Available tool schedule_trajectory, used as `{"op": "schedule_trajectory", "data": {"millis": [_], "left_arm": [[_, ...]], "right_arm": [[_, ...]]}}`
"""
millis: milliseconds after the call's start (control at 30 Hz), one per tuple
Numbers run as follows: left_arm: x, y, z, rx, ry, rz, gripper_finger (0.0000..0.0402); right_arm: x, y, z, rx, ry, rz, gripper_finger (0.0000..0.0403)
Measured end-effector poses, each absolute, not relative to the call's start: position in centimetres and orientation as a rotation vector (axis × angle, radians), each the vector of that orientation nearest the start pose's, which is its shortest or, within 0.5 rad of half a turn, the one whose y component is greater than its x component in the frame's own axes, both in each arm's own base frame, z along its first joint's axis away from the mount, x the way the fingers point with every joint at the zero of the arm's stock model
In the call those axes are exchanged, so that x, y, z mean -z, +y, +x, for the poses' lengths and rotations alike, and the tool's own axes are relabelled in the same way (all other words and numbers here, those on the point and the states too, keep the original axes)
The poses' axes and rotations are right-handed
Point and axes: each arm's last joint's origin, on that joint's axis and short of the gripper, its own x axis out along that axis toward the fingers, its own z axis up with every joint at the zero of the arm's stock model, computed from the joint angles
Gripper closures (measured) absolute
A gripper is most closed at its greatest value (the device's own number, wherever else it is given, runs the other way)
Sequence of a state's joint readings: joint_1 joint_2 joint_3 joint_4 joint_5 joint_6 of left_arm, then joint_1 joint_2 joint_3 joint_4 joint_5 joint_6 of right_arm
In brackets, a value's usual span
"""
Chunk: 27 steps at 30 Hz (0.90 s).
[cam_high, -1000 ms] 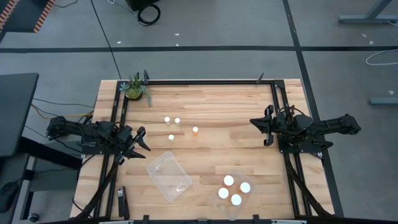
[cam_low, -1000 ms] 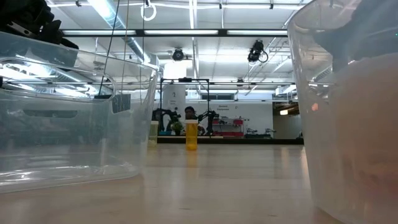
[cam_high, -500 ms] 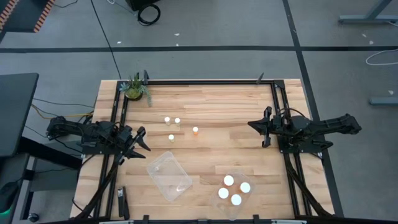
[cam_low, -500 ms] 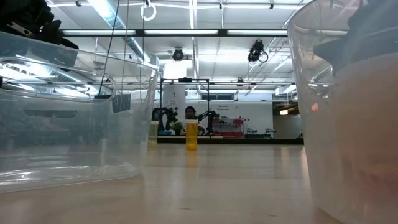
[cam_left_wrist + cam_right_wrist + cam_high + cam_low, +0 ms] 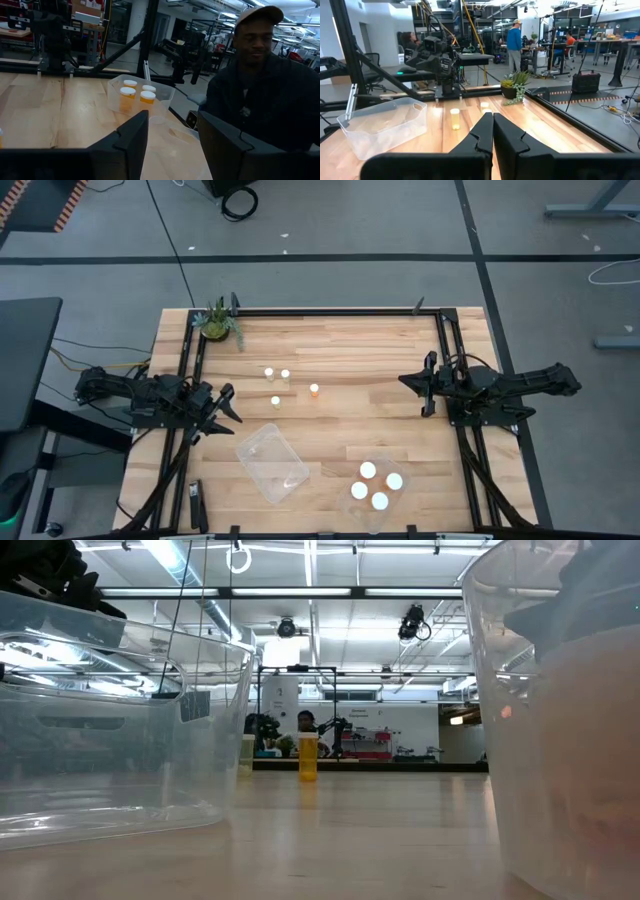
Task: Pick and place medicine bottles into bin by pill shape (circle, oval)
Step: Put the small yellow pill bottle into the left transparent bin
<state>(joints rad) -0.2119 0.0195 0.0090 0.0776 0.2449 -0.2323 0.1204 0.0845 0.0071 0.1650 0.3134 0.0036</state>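
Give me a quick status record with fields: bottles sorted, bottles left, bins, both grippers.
sorted: four white-capped amber bottles in the clear plastic tub near the right arm
left: four small white-capped amber bottles standing mid-table
empty bin: clear plastic tub near the left arm
left gripper: open, holding nothing, at the table's left edge
right gripper: shut, holding nothing, at the right side

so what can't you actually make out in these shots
- Pill shapes: the loose bottles are only tiny white caps in the high view.
- Bottles in the right tub: low view blurs them through the tub wall.
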Motion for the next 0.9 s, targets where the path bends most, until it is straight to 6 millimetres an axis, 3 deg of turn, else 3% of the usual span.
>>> {"op": "schedule_trajectory", "data": {"millis": [200, 400, 900], "left_arm": [[-18.4, -2.3, 9.4, 0.339, -0.147, -0.254, 0.0223], [-18.8, -2.0, 9.4, 0.217, -0.214, -0.174, 0.0222], [-18.9, -2.0, 9.4, 0.221, -0.211, -0.246, 0.0221]], "right_arm": [[-17.5, 0.3, 10.1, 0.193, -0.086, 0.022, 0.0383], [-17.5, 0.3, 10.1, 0.193, -0.087, 0.023, 0.0383], [-17.5, 0.3, 10.1, 0.193, -0.086, 0.023, 0.0383]]}}
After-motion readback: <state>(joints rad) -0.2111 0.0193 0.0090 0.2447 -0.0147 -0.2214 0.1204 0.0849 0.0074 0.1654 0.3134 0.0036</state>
